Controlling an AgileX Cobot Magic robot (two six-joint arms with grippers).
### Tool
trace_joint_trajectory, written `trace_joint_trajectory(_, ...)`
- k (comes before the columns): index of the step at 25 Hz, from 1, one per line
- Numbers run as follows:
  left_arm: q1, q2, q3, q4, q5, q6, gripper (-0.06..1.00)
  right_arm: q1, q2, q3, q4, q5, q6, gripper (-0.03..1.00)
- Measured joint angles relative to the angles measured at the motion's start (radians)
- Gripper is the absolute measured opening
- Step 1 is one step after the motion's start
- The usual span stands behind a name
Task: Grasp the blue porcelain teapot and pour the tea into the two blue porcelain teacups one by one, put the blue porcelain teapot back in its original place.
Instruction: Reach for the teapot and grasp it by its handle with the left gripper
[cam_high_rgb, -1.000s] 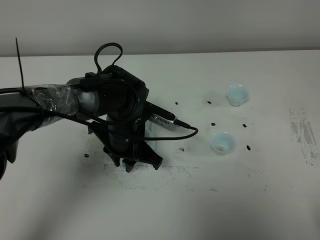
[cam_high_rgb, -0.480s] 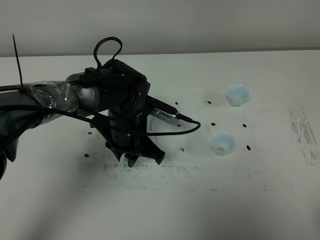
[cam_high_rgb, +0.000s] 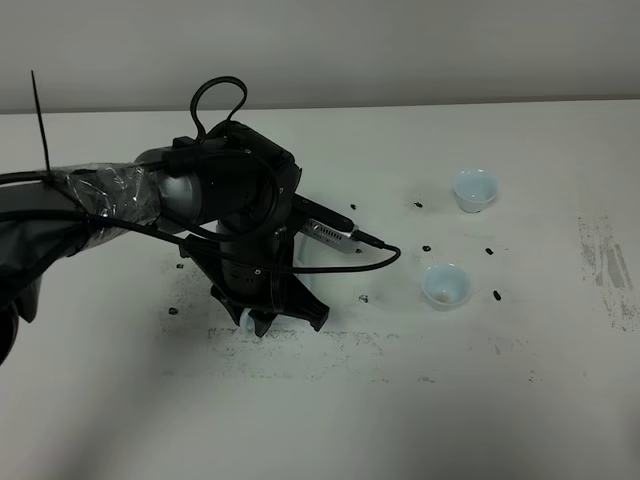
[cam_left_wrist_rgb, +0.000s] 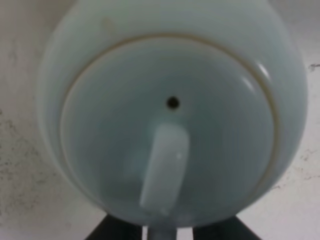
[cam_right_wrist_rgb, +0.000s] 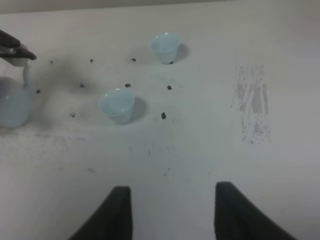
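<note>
Inspection, three views

Left wrist: my left claw (cam_left_wrist_rgb: 167, 233) is closed on the loop handle (cam_left_wrist_rgb: 164, 172) of the blue porcelain teapot (cam_left_wrist_rgb: 200, 120), with one dark finger (cam_left_wrist_rgb: 117, 232) on either side. The pot fills the view.

Right wrist: my right claw (cam_right_wrist_rgb: 172, 212) stands partly open, holding nothing, over the worktop (cam_right_wrist_rgb: 200, 150). The two blue porcelain teacups (cam_right_wrist_rgb: 116, 105) (cam_right_wrist_rgb: 165, 47) stand upright and apart. The teapot shows only partly, well apart from them.

High: my left arm (cam_high_rgb: 120, 195) covers the teapot, left of centre. Both cups lie to its right.

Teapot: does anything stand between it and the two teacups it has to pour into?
Nothing visible does. Between the teapot and the nearer teacup the table carries only a few small black specks, lying flat, and the same goes for the stretch on to the farther teacup.
</note>
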Motion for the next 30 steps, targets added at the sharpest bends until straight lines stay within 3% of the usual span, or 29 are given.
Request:
trace_joint_trajectory(5,0.0,0.0,-0.001,0.0,0.0,0.0,0.25,0.0,0.0,0.0,0.0,0.0,0.001,0.41)
trace_joint_trajectory(11,0.0,0.0,-0.001,0.0,0.0,0.001,0.1,0.0,0.0,0.0,0.0,0.0,0.001,0.41)
trace_joint_trajectory(30,-0.001,-0.007,-0.002,-0.002,-0.003,0.008,0.09,0.0,0.0,0.0,0.0,0.0,0.001,0.41)
